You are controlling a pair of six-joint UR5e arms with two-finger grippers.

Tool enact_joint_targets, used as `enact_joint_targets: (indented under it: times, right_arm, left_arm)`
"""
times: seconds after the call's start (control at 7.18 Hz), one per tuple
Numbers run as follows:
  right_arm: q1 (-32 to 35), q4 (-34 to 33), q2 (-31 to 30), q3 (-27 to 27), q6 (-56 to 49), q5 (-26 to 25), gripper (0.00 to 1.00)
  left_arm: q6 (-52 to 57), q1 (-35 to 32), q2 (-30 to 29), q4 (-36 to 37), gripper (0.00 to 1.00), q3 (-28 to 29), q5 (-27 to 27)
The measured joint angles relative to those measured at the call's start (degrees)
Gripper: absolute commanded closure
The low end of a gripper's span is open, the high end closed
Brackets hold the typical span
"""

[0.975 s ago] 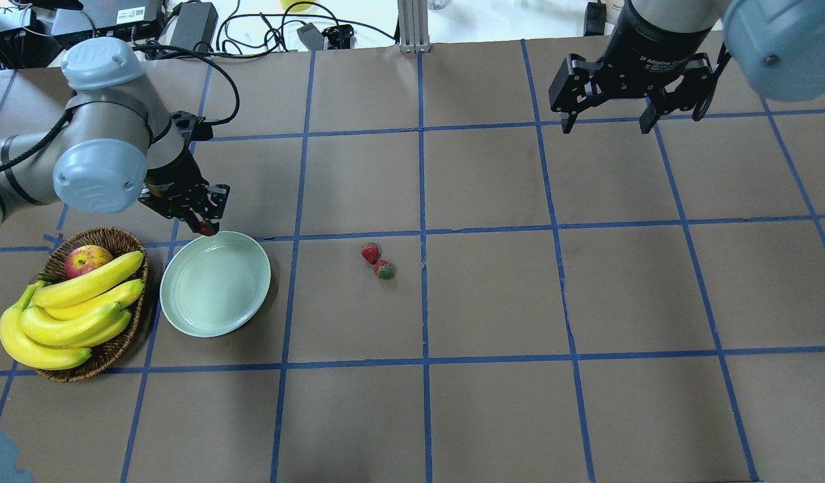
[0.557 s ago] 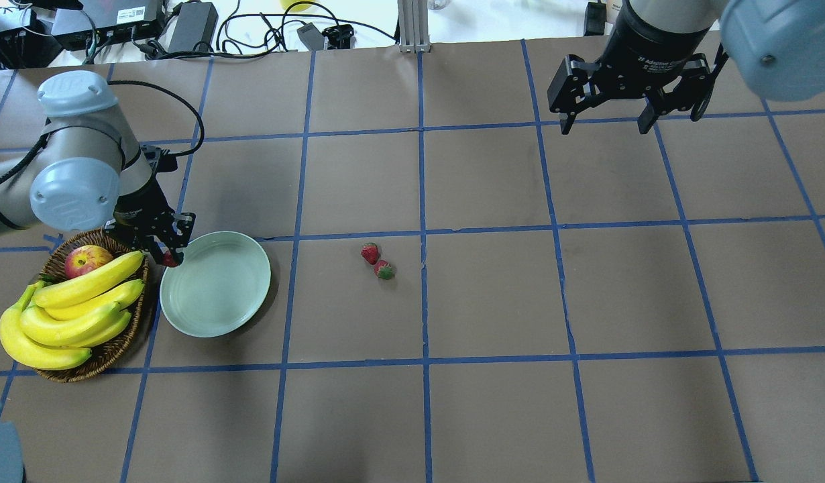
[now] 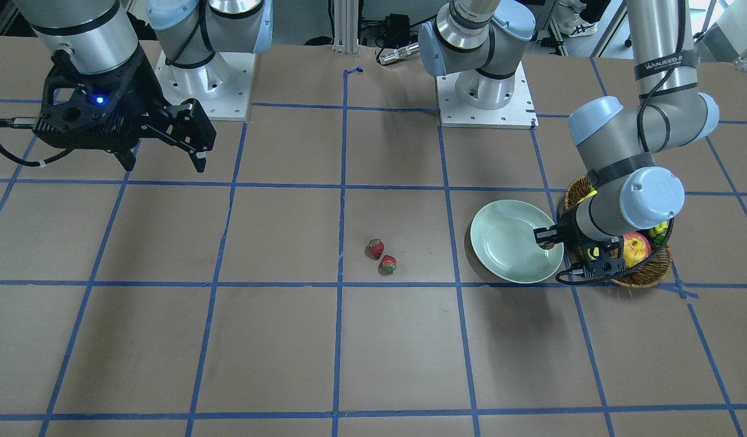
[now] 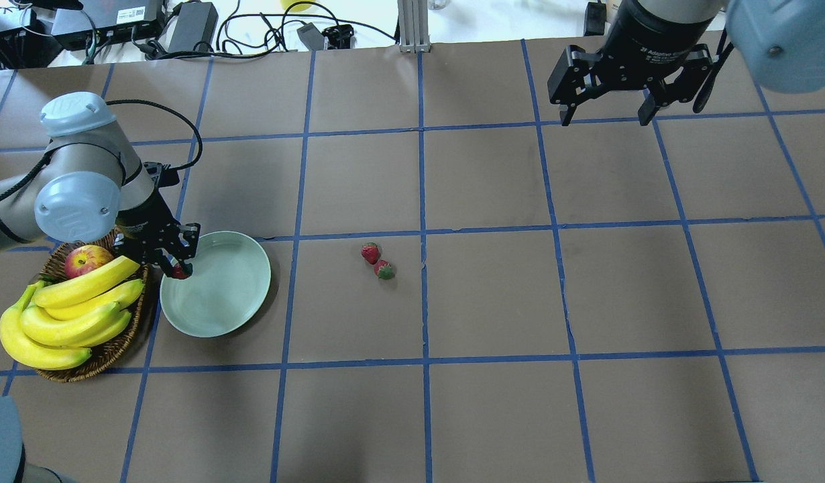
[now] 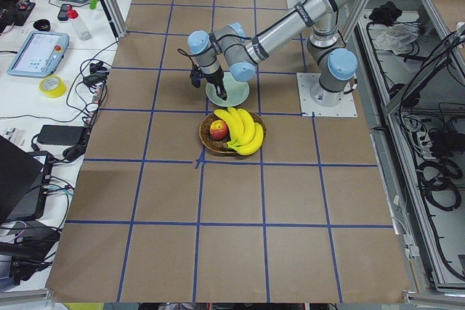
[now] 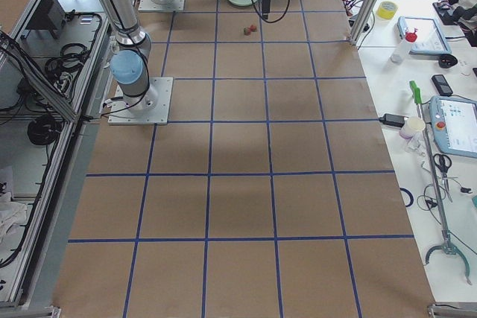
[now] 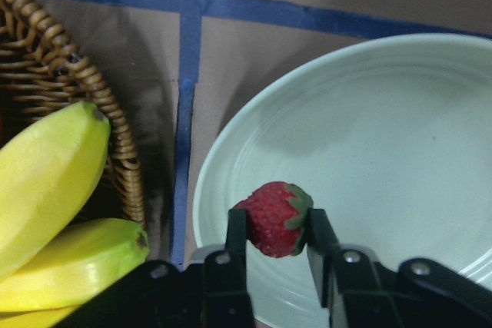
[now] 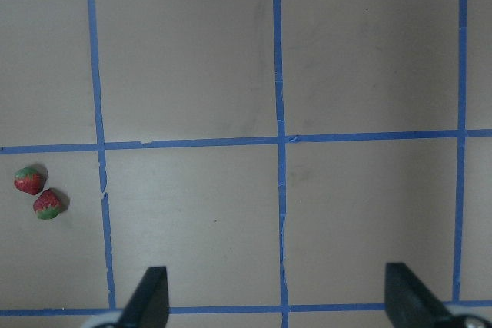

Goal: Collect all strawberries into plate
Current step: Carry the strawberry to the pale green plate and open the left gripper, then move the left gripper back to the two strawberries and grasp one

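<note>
**A:** What is the left gripper (image 7: 275, 222) doing?

**B:** It is clamped on the held strawberry (image 7: 269, 207). One finger (image 7: 237, 228) presses each side of it, and the green cap points toward the right finger in the wrist view.

**A:** And where is that over the plate (image 7: 400, 136)?

**B:** Just inside the rim, on the side next to the basket (image 4: 121, 345). I cannot tell whether the fruit touches the plate's surface.

**A:** What is in the basket?

**B:** Bananas (image 4: 70, 312) that spill over its edge, and an apple (image 4: 87, 260) behind them. The basket sits just beside the plate, with a strip of blue tape (image 7: 184, 151) showing between them.

**A:** The other fruit?

**B:** The far strawberry (image 4: 370, 253) and the near strawberry (image 4: 384, 270) lie on the table (image 4: 493, 295), just beside each other. They are in the square to the plate's right, close to a tape line and apart from the plate.

**A:** And the right gripper (image 4: 605, 121)?

**B:** Its fingers are spread wide. It hangs above the table toward the far right, well apart from both strawberries. Its wrist camera sees them small at the left edge.
</note>
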Motion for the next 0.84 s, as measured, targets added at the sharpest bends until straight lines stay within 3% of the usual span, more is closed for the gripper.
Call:
enact_joint_targets:
  times: [0.42, 0.84]
  right_arm:
    - [0.11, 0.48, -0.37, -0.08, 0.42, 0.08, 0.00]
    - [0.29, 0.53, -0.44, 0.03, 0.64, -0.04, 0.00]
  left_arm:
    - [-0.18, -0.01, -0.04, 0.07, 0.00, 0.05, -0.18]
    - [-0.43, -0.31, 0.12, 0.12, 0.00, 0.92, -0.18]
